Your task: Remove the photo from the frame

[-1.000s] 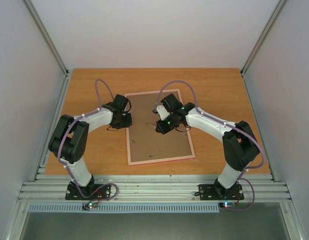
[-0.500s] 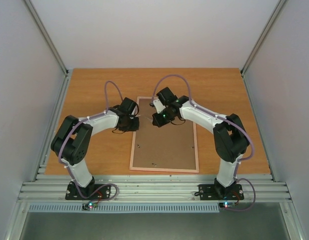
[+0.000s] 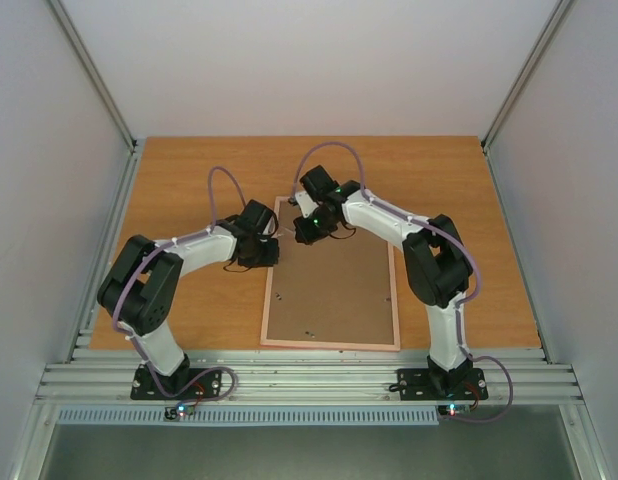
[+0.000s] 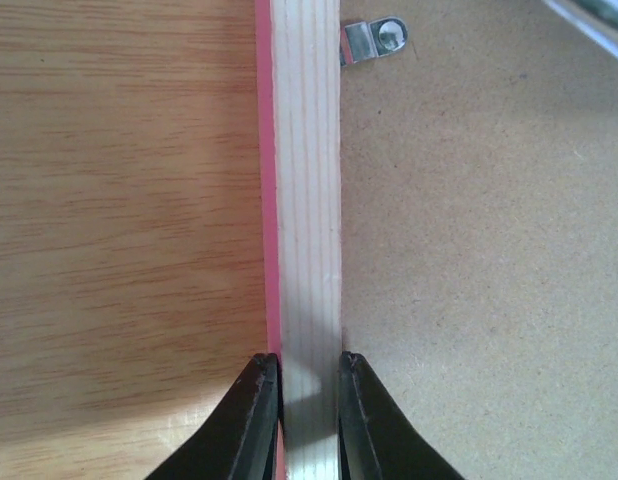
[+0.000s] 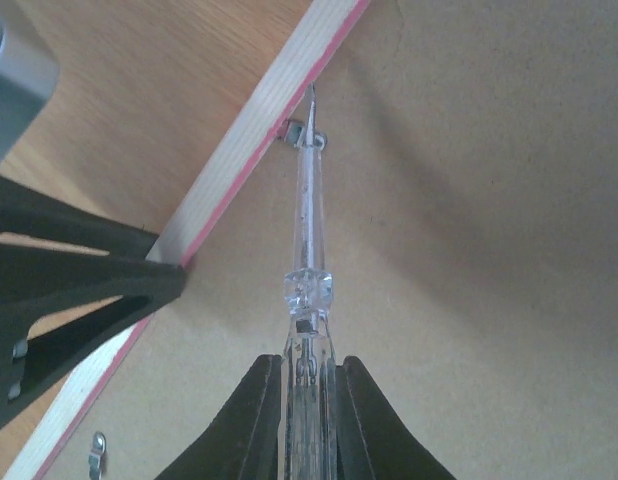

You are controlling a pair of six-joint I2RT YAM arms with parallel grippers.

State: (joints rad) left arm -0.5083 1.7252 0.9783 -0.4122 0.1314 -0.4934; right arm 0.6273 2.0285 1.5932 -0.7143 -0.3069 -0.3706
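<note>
The pink frame (image 3: 393, 300) lies face down on the table, its brown backing board (image 3: 334, 290) up. The photo is hidden under the board. My left gripper (image 3: 272, 250) is shut on the frame's left rail (image 4: 307, 200), one finger on each side of it. My right gripper (image 3: 304, 232) is shut on a clear-handled screwdriver (image 5: 307, 230). Its metal tip is held above a small metal clip (image 5: 307, 135) at the inner edge of the rail (image 5: 259, 120), near the frame's far left corner. The left gripper's fingers (image 5: 79, 270) show at the left of the right wrist view.
The metal clip (image 4: 374, 38) at the screwdriver's tip sits on the board by the rail ahead of my left gripper, and another (image 5: 94, 455) shows at the bottom left of the right wrist view. Small clips (image 3: 309, 335) lie near the frame's near edge. Side walls flank the wooden table (image 3: 189, 170).
The frame has turned from a slanted lie to square with the table. My right gripper moved left and farther, to the frame's far left corner. My left gripper shifted right with the rail.
</note>
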